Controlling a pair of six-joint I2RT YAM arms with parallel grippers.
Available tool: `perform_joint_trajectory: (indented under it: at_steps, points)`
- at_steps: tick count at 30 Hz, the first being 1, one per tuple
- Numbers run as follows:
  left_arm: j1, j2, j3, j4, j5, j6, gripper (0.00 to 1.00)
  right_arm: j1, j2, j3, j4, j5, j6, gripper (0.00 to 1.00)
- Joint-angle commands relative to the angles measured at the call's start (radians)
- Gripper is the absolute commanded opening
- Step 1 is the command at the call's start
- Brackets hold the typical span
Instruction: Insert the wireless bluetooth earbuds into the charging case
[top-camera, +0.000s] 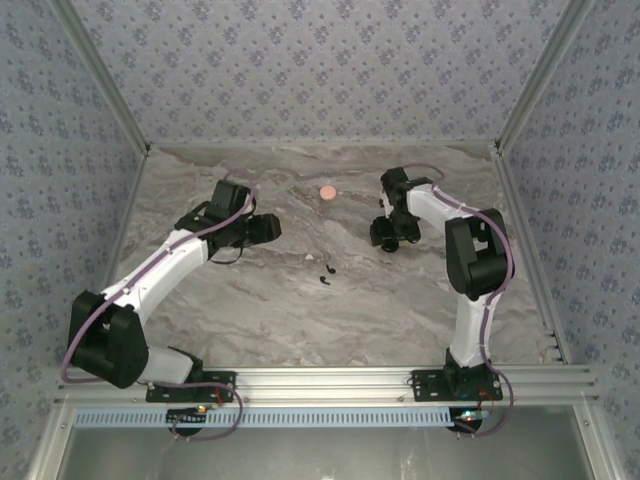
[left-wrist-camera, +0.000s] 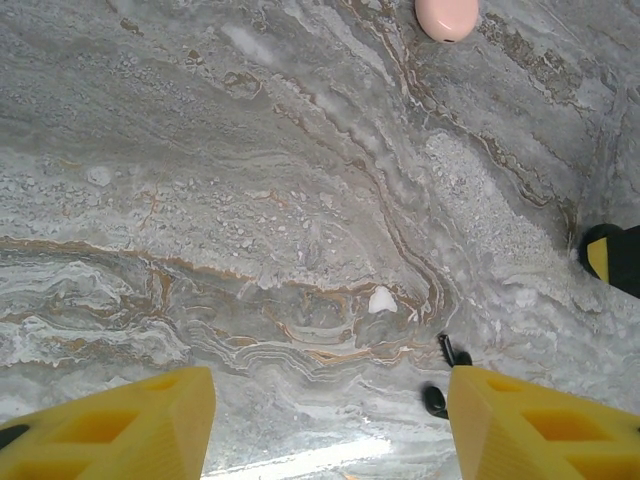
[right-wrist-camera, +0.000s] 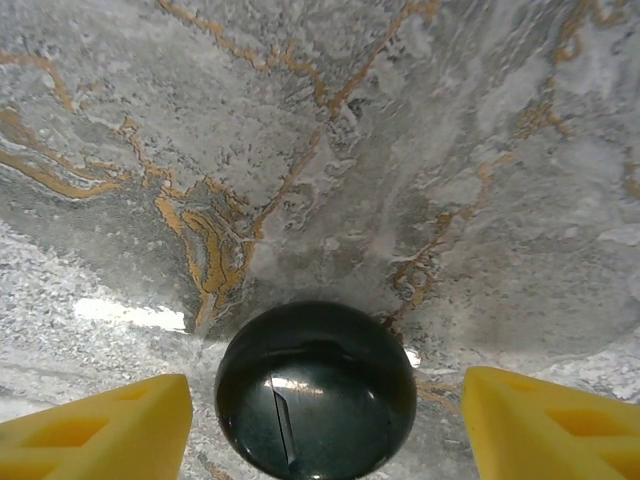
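Top view high behind the near edge, looking down on the whole table (top-camera: 300, 300), left wrist low, sharing the pink disc (left-wrist-camera: 446, 15) with top, right wrist closest, facing down

Bright, even overhead light; soft shadows.
The glossy round black charging case (right-wrist-camera: 316, 390) carries a white glare streak, the grey marbled tabletop (right-wrist-camera: 130, 312) a bright reflection beside it; near yellow plastic fingertips (right-wrist-camera: 100, 430) look slightly soft.

black charging case (right-wrist-camera: 315, 390), pink disc (left-wrist-camera: 447, 17), grey marble table (left-wrist-camera: 250, 200) veined gold, yellow tool fingers (right-wrist-camera: 100, 430)
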Motion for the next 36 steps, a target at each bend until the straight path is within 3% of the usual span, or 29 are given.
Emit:
perform_joint_trajectory:
  at_steps: [1,8,16,26,36]
  points:
    - [-0.007,-0.027,0.011,-0.023,-0.018,0.007,0.62,0.007,0.034,0.044,-0.046,0.012,-0.017,0.71]
    - [-0.007,-0.025,0.011,-0.028,-0.023,0.005,0.62,0.011,0.065,0.062,-0.053,0.018,-0.008,0.65]
    - [-0.007,-0.033,0.013,-0.028,-0.024,0.001,0.63,0.013,0.075,0.067,-0.057,0.013,0.015,0.51]
    - [-0.007,-0.045,0.001,-0.030,-0.027,-0.001,0.63,0.049,0.071,0.069,-0.066,-0.014,0.103,0.51]
    - [-0.007,-0.051,-0.014,-0.028,-0.029,0.001,0.64,0.147,0.080,0.088,-0.020,-0.042,0.305,0.51]
